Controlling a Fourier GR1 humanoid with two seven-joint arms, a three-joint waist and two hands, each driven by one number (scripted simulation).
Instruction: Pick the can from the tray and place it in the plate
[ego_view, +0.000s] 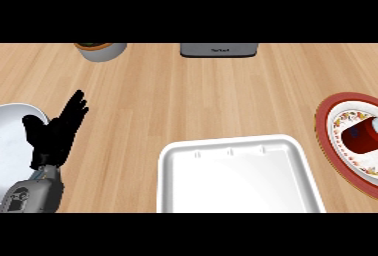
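step: looks to me like the placing part is basically done; the can (363, 137) lies on its side in the plate (329, 111), and the tray (238, 176) holds nothing i can see
next move: my guess is nothing much is left except clearing the arm out; if anything the can might want a check that it's settled, since it sits right at the view's right edge and is partly cut off
left hand (53, 131): open; fingers (74, 107) straight and pointing up and slightly right; holding nothing, touching nothing i can make out; resting at the left side of the view
right hand: doesn't show anywhere, so can't say a thing about its fingers
can vs fingers: well apart; far off to the right of the left hand's fingertips, on the other side of the tray
tray vs fingers: below and to the right of the fingertips, between the hand and the plate
white dish (11, 150): just behind the left hand, under the thumb side; partly hidden by the hand
up top: a pot (100, 50) above the fingertips, well apart; a grey appliance (219, 49) further right
counter (184, 100): bare wood between the fingers and the plate
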